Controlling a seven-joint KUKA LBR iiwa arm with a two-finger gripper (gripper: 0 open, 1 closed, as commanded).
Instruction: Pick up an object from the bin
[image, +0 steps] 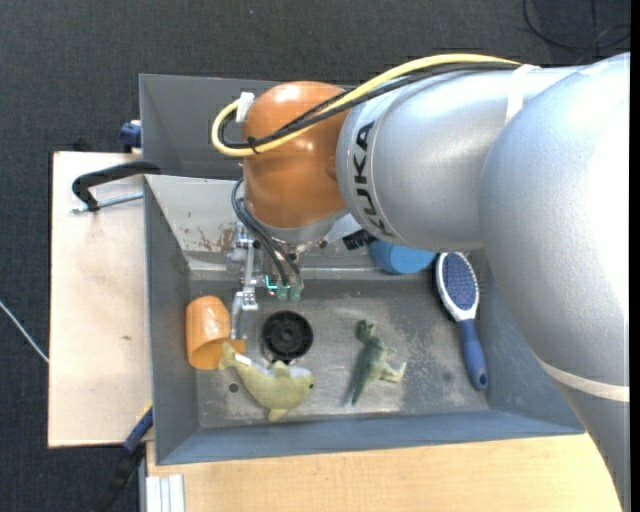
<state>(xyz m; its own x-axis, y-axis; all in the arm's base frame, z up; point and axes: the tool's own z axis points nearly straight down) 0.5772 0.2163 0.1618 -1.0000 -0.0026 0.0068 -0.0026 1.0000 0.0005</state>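
Robot lab, KUKA arm (450, 150), grey bin (168, 330)

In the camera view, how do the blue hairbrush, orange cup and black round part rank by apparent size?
Largest: blue hairbrush.
Then: orange cup.
Smallest: black round part, only a little smaller than the cup.

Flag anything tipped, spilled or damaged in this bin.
The orange cup lies tipped on its side by the left wall of the bin, beside the yellow soft toy. Reddish-brown smears mark the back wall. Nothing looks spilled.

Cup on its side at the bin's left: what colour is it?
The cup is orange, seen best in the camera view.
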